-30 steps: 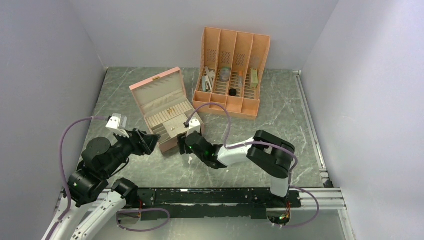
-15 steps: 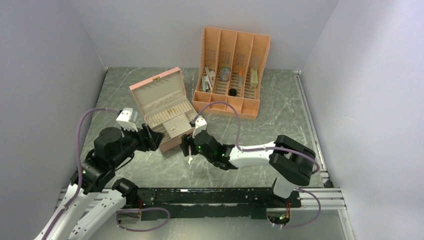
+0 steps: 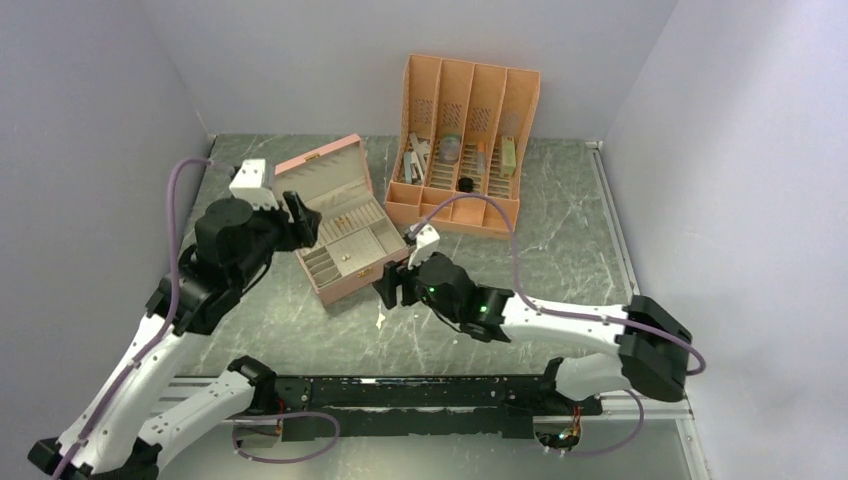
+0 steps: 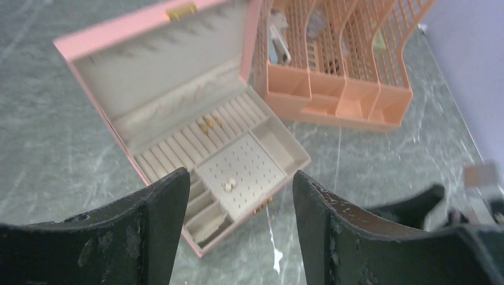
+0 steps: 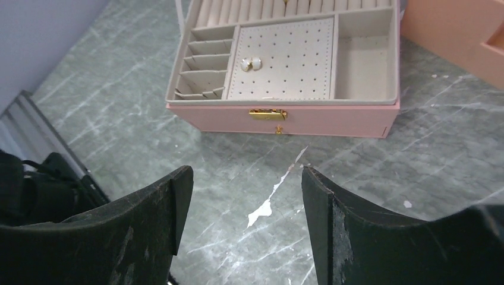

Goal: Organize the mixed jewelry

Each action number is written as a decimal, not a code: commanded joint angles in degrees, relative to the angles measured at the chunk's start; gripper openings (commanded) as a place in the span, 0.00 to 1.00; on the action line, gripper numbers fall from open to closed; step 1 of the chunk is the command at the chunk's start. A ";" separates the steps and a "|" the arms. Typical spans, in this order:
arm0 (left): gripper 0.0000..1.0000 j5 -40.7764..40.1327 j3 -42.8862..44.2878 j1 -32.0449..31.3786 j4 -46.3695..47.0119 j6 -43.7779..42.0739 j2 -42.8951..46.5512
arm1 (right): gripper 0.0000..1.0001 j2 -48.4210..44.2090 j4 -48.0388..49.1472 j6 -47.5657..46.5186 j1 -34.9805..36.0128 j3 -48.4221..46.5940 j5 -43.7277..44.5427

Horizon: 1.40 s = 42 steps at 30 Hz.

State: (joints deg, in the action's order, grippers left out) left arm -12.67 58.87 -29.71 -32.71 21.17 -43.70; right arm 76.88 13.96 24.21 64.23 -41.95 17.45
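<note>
An open pink jewelry box (image 3: 352, 283) lies left of centre. Tiny gold pieces of the mixed jewelry (image 4: 209, 123) sit in its ring rolls, and a pale pair of studs (image 5: 251, 63) rests on the perforated pad (image 4: 261, 163). My left gripper (image 3: 304, 216) hovers at the box's left side, open and empty; in the left wrist view, the left gripper (image 4: 241, 176) frames the pad from above. My right gripper (image 3: 390, 291) is just in front of the box's near right corner, open with nothing in it; in the right wrist view, the right gripper (image 5: 245, 173) is over bare table.
An orange slotted organizer (image 3: 470, 205) with grey and black oddments stands behind the box on the right. A white chip mark (image 5: 261, 208) shows on the marbled tabletop (image 3: 560, 250). Walls close in left, right and behind. A gold latch (image 5: 267, 113) faces the right gripper.
The left arm has lifted and swung back, from the box's near left corner to beside its lid. The right arm has stretched out, its gripper shifting slightly right.
</note>
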 commanded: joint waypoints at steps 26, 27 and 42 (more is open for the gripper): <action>0.05 5.67 44.92 22.04 0.20 -4.04 -51.68 | 0.70 -29.35 -12.36 1.18 -0.77 8.42 -7.78; 0.05 8.58 46.66 23.59 -2.18 -3.37 -54.30 | 0.70 -29.80 -12.35 1.19 -0.82 8.42 -8.06; 0.05 35.48 53.84 29.63 -16.60 -7.79 -77.82 | 0.70 -32.00 -13.02 2.09 -0.79 8.51 -9.47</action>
State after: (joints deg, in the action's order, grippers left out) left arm 12.62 112.86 0.19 -45.50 16.19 -123.07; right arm 45.45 1.69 26.15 63.70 -33.30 8.32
